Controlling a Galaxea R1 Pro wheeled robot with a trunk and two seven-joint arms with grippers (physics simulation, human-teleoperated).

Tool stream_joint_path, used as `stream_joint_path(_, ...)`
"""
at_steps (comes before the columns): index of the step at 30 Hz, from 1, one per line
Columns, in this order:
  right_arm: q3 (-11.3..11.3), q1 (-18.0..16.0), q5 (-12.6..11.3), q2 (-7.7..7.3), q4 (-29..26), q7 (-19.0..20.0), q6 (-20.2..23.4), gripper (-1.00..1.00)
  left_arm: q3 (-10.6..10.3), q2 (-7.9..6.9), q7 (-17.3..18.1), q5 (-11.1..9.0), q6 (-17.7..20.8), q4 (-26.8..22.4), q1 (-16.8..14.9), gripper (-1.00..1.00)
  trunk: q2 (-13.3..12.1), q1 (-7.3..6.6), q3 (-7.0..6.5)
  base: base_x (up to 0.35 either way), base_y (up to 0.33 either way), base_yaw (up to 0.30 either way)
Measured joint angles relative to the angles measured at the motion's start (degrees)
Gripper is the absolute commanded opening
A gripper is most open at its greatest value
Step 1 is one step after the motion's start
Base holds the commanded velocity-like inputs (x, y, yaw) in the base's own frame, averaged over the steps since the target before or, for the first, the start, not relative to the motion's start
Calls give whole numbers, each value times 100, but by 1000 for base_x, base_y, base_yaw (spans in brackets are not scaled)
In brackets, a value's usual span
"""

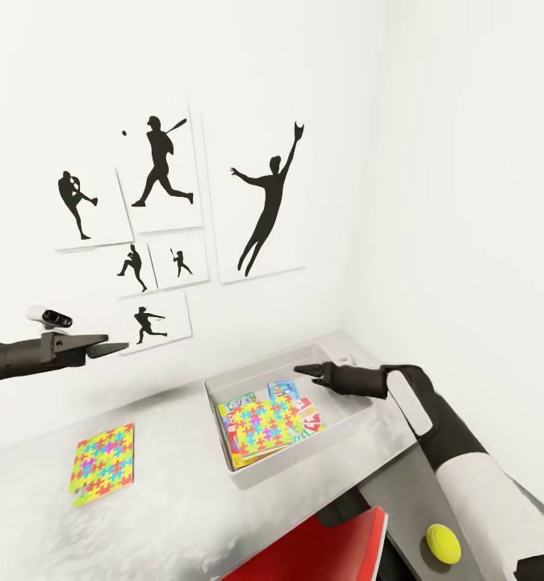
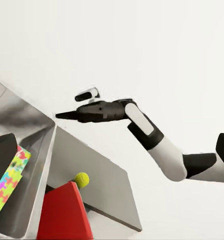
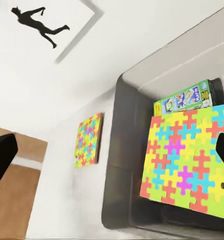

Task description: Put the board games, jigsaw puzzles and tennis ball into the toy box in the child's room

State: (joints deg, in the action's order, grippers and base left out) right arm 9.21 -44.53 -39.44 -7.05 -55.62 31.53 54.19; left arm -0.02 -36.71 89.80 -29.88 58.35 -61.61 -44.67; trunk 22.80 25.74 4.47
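The light-grey toy box (image 1: 220, 389) stands on the table against the wall. A bright jigsaw puzzle (image 1: 265, 422) lies flat on top inside it, over board games whose edges show, one green-blue (image 3: 185, 99). My right gripper (image 1: 306, 371) hovers open just above the box's far right corner, holding nothing; its fingers (image 3: 2, 156) stand wide apart. The other jigsaw puzzle (image 1: 102, 464) lies on the table left of the box. My left gripper (image 1: 117, 349) hangs open and empty above the table's left part. A tennis ball (image 1: 443, 543) sits on the table near my right arm.
A red chair (image 1: 324, 549) is pushed against the table's near edge, between the box and the ball. White walls meet in a corner behind the box. Black sports-silhouette pictures (image 1: 264, 194) hang above the table (image 1: 175, 508).
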Motion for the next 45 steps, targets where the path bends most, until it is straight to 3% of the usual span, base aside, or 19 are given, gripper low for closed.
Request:
stream_joint_path(2,-206,639,21,-80,-872,273,19,100,12,-176,-1,-5,-31,34,157,100,2,-1,2,0,0,0)
stream_joint_path(8,-504,1425,17,-107,-1644,404,0,100,15,-239,0,-7,-49,67,565,100,-1,0,1,0,0,0)
stream_joint_path(13,-528,2034,16,-98,-2361,415,0,100,37,-258,0,-20,-45,4,887,100,0,0,0,0,0,0)
stream_joint_path(18,-661,2598,5,-106,-3111,450,33,100,237,-346,0,-229,-31,-98,1103,100,-1,1,0,-28,0,0)
stream_joint_path(26,-819,2684,65,-94,-3199,940,-24,100,293,-380,0,-295,-33,-113,1266,100,-1,1,0,-36,0,0)
stream_joint_path(45,-949,2686,54,-103,-3123,1006,-48,100,295,-378,0,-291,-34,-111,1272,100,-1,2,0,-46,0,0)
